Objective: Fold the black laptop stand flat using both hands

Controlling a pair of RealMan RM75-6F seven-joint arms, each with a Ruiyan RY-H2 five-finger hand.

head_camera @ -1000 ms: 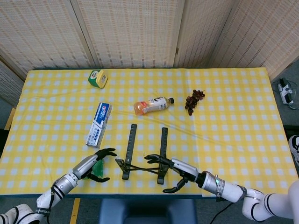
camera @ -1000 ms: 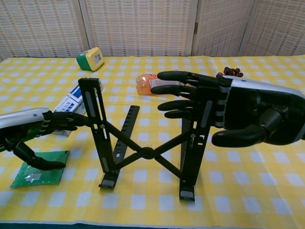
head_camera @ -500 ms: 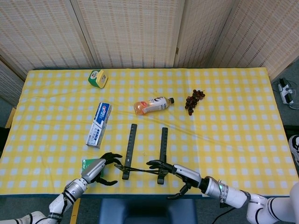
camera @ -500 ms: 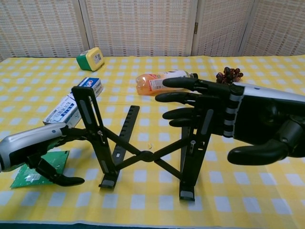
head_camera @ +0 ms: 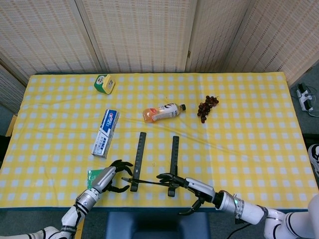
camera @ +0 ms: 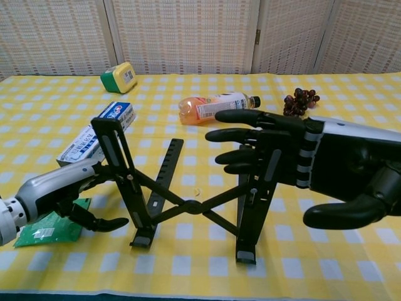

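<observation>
The black laptop stand sits at the near edge of the table, roughly centred, on the yellow checked cloth. It is not flat: two upright bars rise from the base rails, joined by crossed struts meeting at a central pivot. The left upright leans to the left; the right upright stands in front of the right hand's fingers.

The left hand is at the near left of the stand, its fingers curled around the left upright at mid-height and touching it, thumb extended below toward the base rail. The right hand is at the near right, fingers extended and lying against the right upright, thumb held apart beneath; whether it actually clasps the bar cannot be told.

A green packet lies flat just beneath the left hand. A toothpaste box lies to the left, farther back. An orange drink bottle lies on its side beyond the stand, with a bunch of dark grapes to its right. A green and yellow container stands at the far left.
</observation>
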